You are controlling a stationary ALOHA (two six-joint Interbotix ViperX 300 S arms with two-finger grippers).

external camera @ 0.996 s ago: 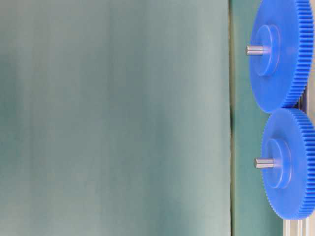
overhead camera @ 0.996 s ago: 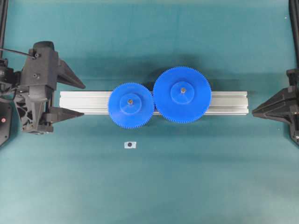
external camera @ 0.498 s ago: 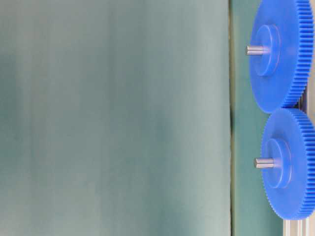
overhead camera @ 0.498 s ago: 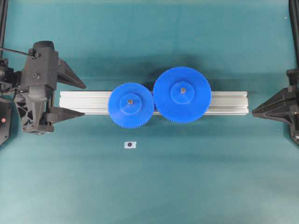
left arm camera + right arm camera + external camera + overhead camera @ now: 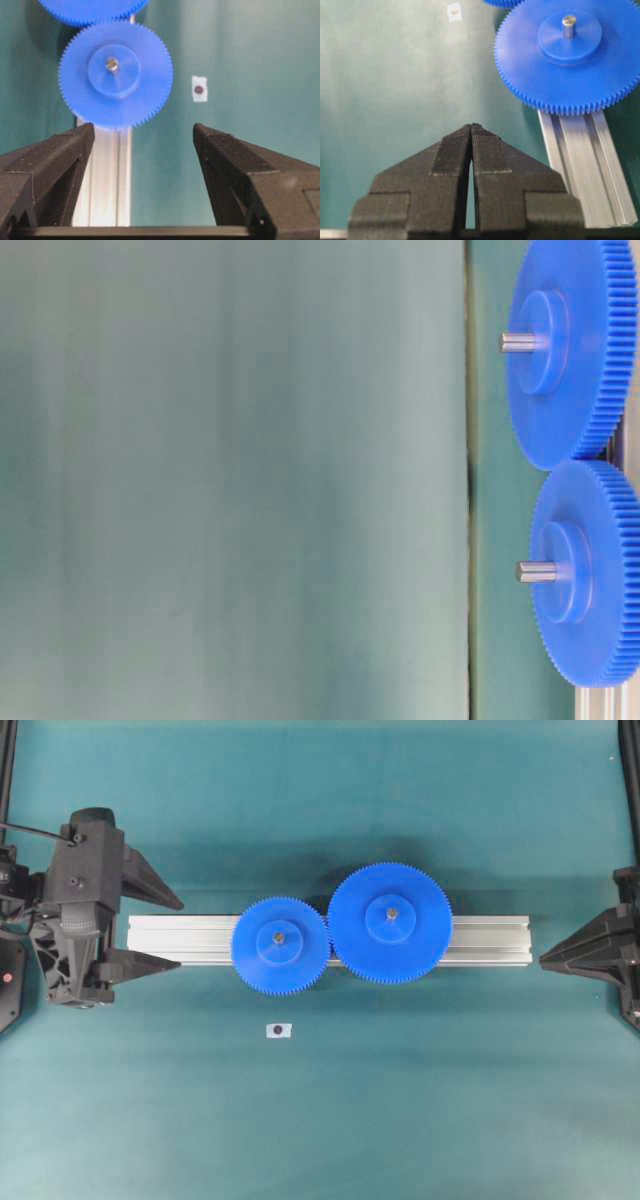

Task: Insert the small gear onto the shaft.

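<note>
Gear placement favoured the left end effector (image 5: 178,933), jaws apart: the small gear (image 5: 280,941) sat on its shaft (image 5: 279,935) straight ahead, nearer than to the right end effector (image 5: 545,958), jaws together.

Small gear (image 5: 280,941) sits on the rail (image 5: 490,940), teeth meshed with big gear (image 5: 390,923) (both with a pin through the hub). Left gripper (image 5: 172,933) wide apart at rail's end; right gripper (image 5: 545,958) pinched together.
</note>
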